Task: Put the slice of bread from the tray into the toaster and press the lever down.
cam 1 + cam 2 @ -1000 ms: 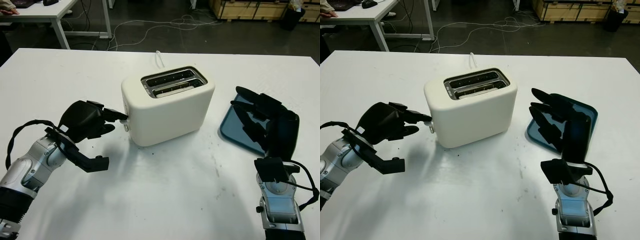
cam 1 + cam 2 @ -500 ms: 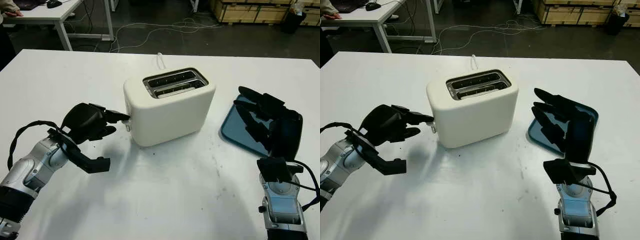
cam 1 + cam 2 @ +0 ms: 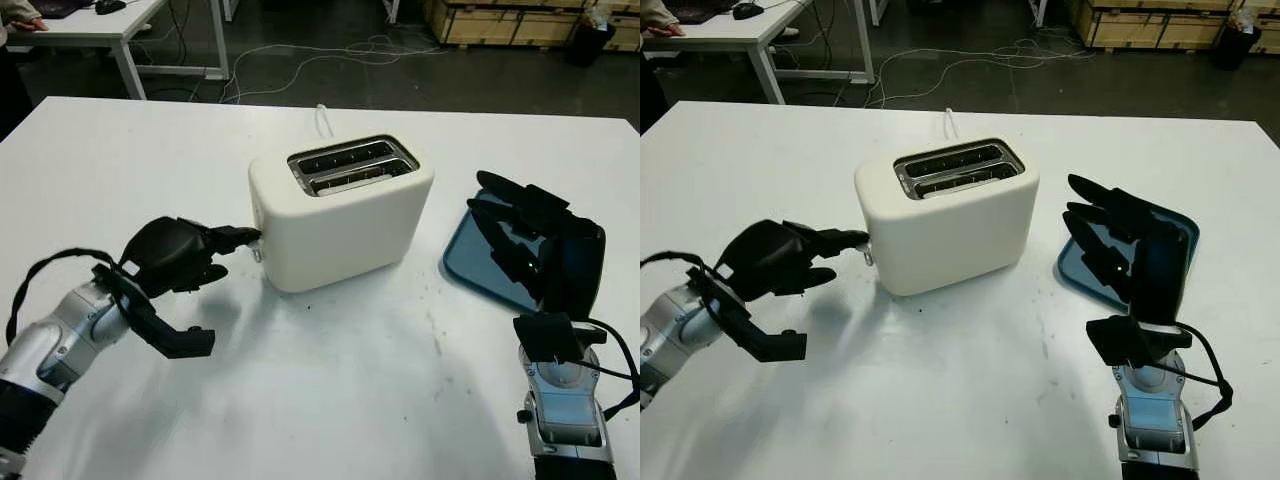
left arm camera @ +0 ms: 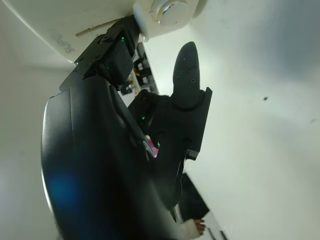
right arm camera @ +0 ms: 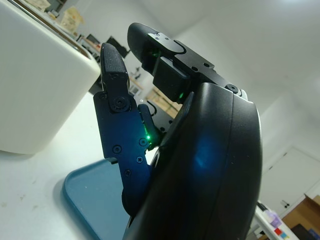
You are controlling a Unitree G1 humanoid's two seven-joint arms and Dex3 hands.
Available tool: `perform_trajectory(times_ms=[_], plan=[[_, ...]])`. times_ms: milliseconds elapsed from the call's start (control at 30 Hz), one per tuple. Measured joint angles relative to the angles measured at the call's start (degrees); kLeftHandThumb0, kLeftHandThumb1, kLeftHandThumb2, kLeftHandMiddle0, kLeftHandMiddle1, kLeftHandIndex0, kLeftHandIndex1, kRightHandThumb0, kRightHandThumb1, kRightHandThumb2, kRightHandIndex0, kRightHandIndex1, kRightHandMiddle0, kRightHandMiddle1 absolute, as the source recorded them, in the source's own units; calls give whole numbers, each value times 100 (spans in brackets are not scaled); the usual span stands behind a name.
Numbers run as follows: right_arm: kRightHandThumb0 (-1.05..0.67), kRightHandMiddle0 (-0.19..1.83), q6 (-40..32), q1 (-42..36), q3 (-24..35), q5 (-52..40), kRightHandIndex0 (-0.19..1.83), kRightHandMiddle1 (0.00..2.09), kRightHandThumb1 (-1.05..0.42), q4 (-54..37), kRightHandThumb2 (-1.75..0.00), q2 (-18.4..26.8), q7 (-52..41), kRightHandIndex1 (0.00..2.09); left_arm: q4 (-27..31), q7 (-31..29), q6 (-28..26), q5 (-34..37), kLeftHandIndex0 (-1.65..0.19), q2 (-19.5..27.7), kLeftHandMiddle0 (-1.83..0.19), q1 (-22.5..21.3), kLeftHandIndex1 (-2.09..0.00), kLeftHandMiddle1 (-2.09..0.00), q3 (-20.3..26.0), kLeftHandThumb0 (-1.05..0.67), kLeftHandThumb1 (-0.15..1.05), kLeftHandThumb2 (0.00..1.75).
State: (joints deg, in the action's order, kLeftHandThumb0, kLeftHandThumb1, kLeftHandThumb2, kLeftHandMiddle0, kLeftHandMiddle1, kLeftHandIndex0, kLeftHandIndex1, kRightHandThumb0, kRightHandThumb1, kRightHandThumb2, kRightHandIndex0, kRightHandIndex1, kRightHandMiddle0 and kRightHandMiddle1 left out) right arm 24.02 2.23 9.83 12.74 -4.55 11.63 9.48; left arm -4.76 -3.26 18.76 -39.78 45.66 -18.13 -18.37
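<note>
Bread is sitting in the cream two-slot toaster (image 3: 340, 215); left hand (image 3: 185, 255) is fingertip-pressing its lever (image 3: 257, 246); right hand (image 3: 535, 240) is hovering open over the blue tray (image 3: 470, 262).

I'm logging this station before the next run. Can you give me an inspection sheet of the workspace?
Surface: white table, small dark specks.
Job's things: toaster upright, centre; blue tray on the right; bread in the toaster's front slot.
Clutter: nothing seen.
Hands: left hand at the toaster's lever, one fingertip on it; right hand open, raised over the tray.
Cables: toaster cord trails off the far edge; cables on floor.
Surroundings: another table, a person's hand, wooden crates.
</note>
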Motion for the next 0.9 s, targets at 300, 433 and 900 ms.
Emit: perform_trajectory(times_ms=[300,433,900], plan=[[-32,96,0,43,10,10,116,0,-92,20,-11,12,-12,6,-28,-202,-78,-246,-70,-126,-83,-369,-92,-175,-186,-28,92,26],[-35,95,12,71,-9,10,116,0,-92,184,-12,18,-18,6,-126,300,-77,27,-62,-384,-81,-109,-94,-175,25,-27,92,31],[-55,77,-1227,216,-246,-630,93,0,-92,716,-9,-47,-766,0,937,709,-125,1671,-57,-1520,-58,1628,-37,-78,1426,-70,92,7]])
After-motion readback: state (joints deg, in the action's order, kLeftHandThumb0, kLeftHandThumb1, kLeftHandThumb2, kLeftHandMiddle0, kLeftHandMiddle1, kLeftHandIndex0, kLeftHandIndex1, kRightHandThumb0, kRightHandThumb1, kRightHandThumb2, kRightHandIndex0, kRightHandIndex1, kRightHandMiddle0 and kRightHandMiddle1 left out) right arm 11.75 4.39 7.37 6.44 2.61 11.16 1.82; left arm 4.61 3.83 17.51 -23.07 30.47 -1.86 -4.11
